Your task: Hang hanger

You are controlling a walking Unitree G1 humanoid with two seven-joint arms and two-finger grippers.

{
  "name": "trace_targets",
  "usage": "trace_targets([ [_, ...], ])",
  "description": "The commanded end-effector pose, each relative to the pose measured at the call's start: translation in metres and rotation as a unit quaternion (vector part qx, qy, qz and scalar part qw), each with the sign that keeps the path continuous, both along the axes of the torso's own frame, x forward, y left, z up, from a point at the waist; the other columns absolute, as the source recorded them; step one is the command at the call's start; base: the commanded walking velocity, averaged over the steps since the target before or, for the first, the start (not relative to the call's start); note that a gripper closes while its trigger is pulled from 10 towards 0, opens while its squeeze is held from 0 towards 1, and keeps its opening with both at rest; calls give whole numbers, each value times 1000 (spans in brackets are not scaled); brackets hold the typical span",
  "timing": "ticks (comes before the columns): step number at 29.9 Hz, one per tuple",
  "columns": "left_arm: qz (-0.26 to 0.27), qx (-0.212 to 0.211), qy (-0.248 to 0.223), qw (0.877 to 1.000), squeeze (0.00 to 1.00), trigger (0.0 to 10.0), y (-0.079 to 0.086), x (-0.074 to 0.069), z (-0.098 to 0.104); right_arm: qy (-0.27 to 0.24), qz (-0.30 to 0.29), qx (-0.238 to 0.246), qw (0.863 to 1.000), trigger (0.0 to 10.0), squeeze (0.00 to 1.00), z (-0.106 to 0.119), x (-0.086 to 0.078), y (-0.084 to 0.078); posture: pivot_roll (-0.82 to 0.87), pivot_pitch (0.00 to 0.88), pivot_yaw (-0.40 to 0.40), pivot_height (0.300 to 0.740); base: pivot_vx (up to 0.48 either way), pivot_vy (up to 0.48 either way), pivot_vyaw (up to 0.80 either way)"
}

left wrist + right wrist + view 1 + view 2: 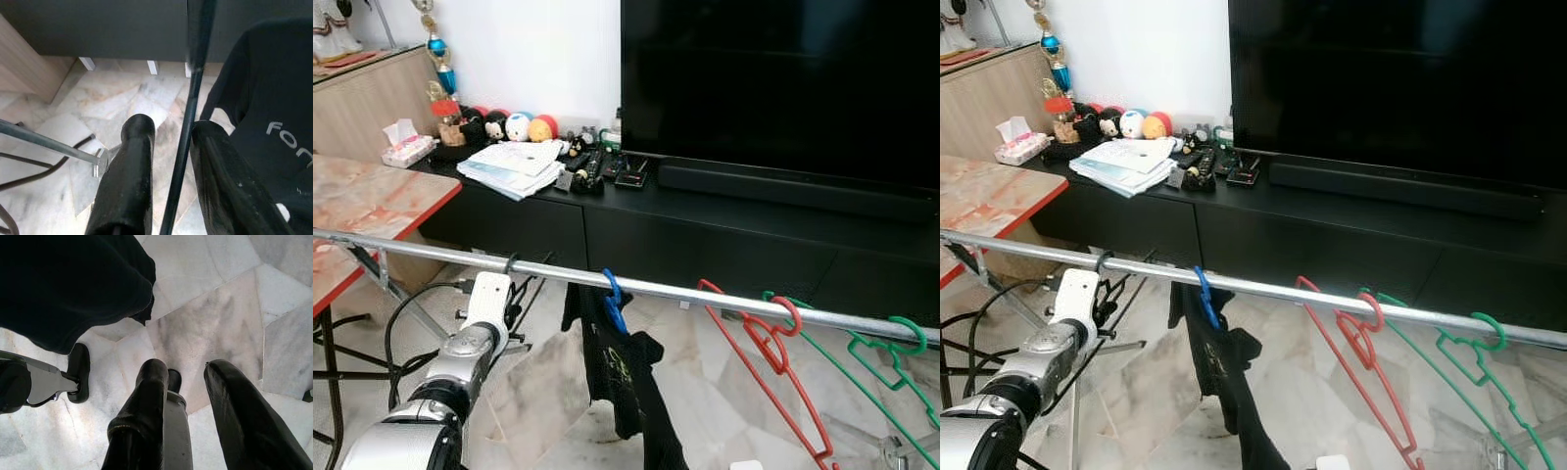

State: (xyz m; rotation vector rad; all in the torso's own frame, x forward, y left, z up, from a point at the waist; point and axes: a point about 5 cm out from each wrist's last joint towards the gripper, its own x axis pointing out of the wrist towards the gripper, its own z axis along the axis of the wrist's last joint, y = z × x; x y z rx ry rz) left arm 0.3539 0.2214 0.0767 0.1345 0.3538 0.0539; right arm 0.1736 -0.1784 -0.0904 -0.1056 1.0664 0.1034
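A metal rail (705,294) crosses in front of me. A thin black hanger hooks over the rail (510,262) near its left end. My left gripper (171,129) is raised just below that hook, open, and the hanger's thin rod (190,98) runs between the fingers without being pinched. To its right a blue hanger (614,299) carries a black T-shirt (622,372). A red hanger (769,343) and a green hanger (891,352) hang further right. My right gripper (188,367) is low over the marble floor, open and empty, with the T-shirt (73,284) beside it.
A black TV console (724,225) with a large TV (783,78), papers and toys stands behind the rail. A marble-topped table (362,206) is at the left. Cables (406,323) and rack legs (49,382) lie on the floor.
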Motion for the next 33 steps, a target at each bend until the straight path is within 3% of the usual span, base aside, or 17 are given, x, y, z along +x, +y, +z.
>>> trace_targets([
  [1,8,-10,-6,1000,1000,10000,3,-3,-3,3,-1,3,1000,10000,0,-1,-1,2,4,0,46,740,0,0,0],
  [9,-27,-7,-40,999,1000,10000,1,-13,-6,4,-1,5,1000,10000,0,-1,-1,3,22,0,52,740,0,0,0],
  [13,2,-5,-87,996,1000,10000,15,-33,-6,6,1,8,1000,10000,0,-2,-3,4,32,0,61,740,0,0,0],
  [16,13,5,-127,992,1000,10000,15,-47,-1,7,2,8,1000,10000,0,-2,-3,5,48,0,60,740,0,0,0],
  [17,17,-2,-146,989,937,10000,14,-53,2,8,3,8,1000,10000,0,-2,-3,5,50,0,60,740,0,0,0],
  [18,17,-2,-146,989,937,10000,14,-53,2,8,3,8,1000,10000,0,-2,-3,5,50,0,60,740,0,0,0],
  [19,19,-8,-155,988,749,10000,12,-55,3,8,3,8,1000,10000,0,-2,-3,5,50,0,60,740,0,0,0],
  [20,18,-10,-166,986,20,10000,10,-58,5,8,3,8,1000,10000,0,-2,-3,5,55,0,63,740,0,0,0],
  [22,10,12,-190,982,0,10000,5,-67,8,8,2,9,1000,10000,0,-2,-3,6,57,0,69,740,0,0,0],
  [24,13,1,-199,980,0,10000,1,-73,7,7,2,10,1000,10000,0,-2,-3,7,57,0,72,740,0,0,0],
  [26,13,0,-193,981,0,10000,-3,-81,2,7,2,11,1000,10000,0,-2,-3,8,60,0,76,740,0,0,0],
  [33,15,-9,-184,983,0,10000,-9,-91,-3,8,2,8,1000,10000,0,-2,-3,8,69,0,70,740,0,0,0],
])
